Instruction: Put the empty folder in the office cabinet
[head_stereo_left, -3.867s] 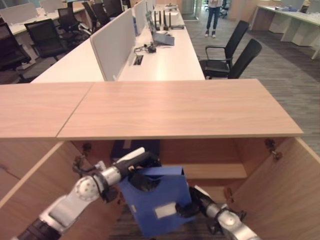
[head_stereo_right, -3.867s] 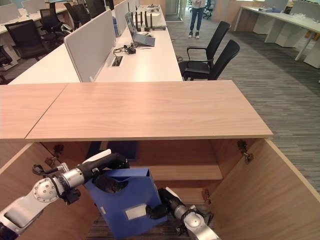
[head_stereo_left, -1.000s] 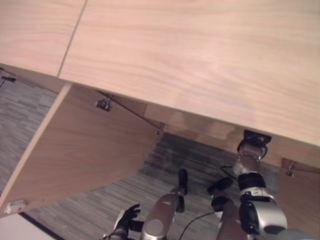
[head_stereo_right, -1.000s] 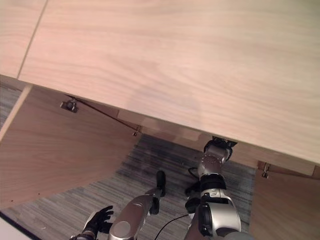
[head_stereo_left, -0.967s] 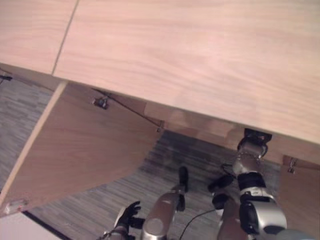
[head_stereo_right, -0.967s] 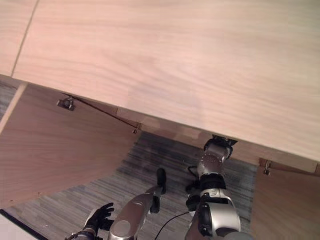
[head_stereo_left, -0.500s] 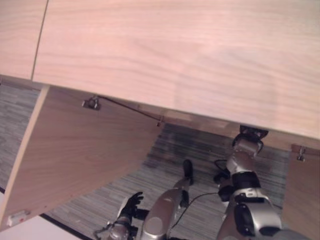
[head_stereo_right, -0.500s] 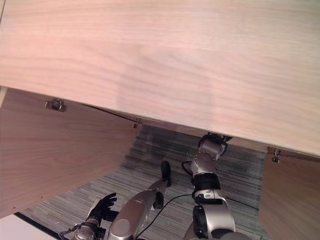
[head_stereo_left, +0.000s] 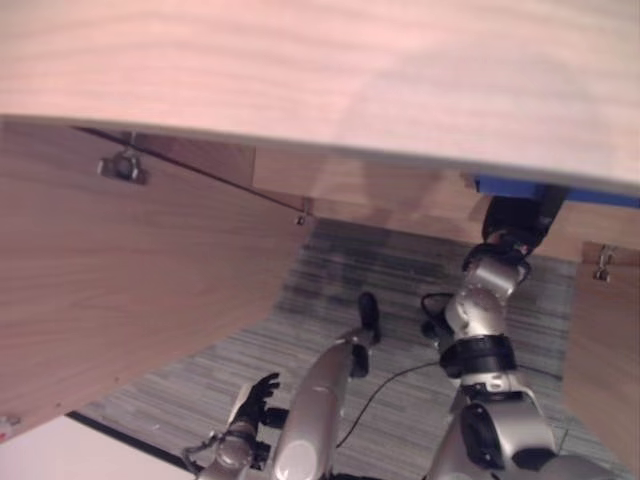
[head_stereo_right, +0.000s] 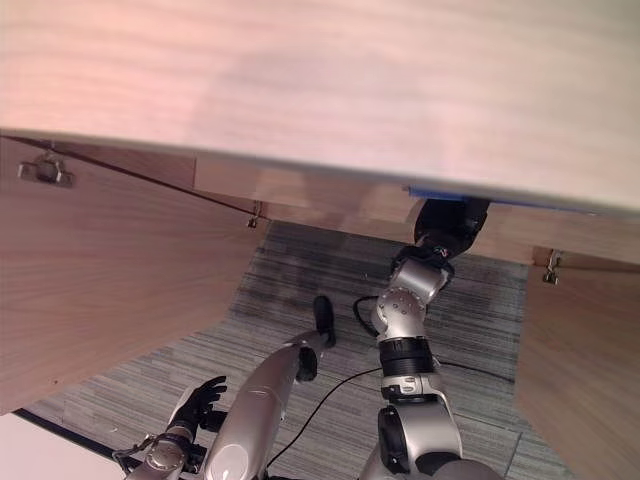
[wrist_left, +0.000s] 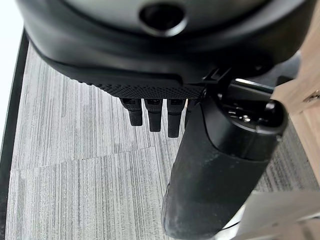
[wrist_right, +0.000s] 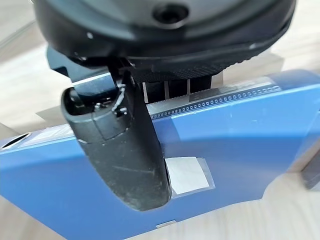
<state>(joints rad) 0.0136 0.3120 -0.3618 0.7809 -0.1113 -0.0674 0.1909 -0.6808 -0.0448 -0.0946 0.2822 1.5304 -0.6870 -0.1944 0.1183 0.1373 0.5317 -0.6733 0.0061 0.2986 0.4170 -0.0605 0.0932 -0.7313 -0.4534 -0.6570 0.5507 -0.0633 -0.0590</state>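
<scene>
Low in the frame, the left hand (head_stereo_left: 252, 398) hangs over grey carpet (head_stereo_left: 400, 290), fingers loose and empty. Further up, the right hand (wrist_right: 125, 150) pinches the blue folder (wrist_right: 240, 145), which has a white label (wrist_right: 187, 172), inside the wooden cabinet (head_stereo_left: 140, 290) at upper right under its worktop (head_stereo_left: 330, 70).

Left hand (wrist_left: 150, 80) dark, hanging over grey striped carpet (wrist_left: 75, 165). Fingers (wrist_left: 152, 114) short in view, straight, pointing down at floor, holding nothing. Thumb (wrist_left: 215, 175) big and close, standing apart from the finger row. Pale wood panel edge (wrist_left: 305, 120) at one side, white strip (wrist_left: 10, 60) opposite
</scene>
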